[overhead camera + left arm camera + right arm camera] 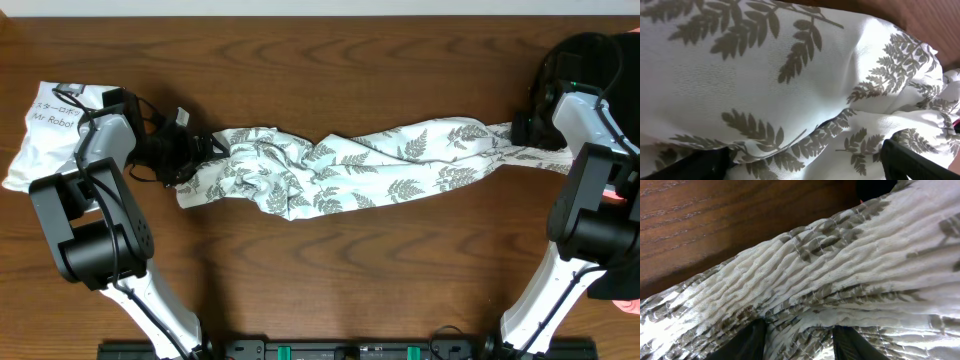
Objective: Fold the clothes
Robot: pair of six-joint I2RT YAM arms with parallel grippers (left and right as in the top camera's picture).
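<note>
Where the bench (330, 60) begins on the left, a plain white shirt (40, 140) printed "Mr Robot" lies crumpled, partly covered by the left arm. Just right of it, the left hand (205, 150) sits at the bunched left end of the fern-print garment (400, 165). In the left wrist view its fingers (920, 160) stand wide apart at the lower corners, and the leaf-printed cloth bulges in front of and between them without being pinched. From there the garment runs as one long, twisted band across the middle of the bench. It is thick and rumpled toward the left and narrows to a taut strip toward the right. At that right end the right hand (522, 130) is over it, its fingers part open. The right wrist view shows the fabric gathered into tight pleats between the two dark fingers (742, 340), with bare wood above.
</note>
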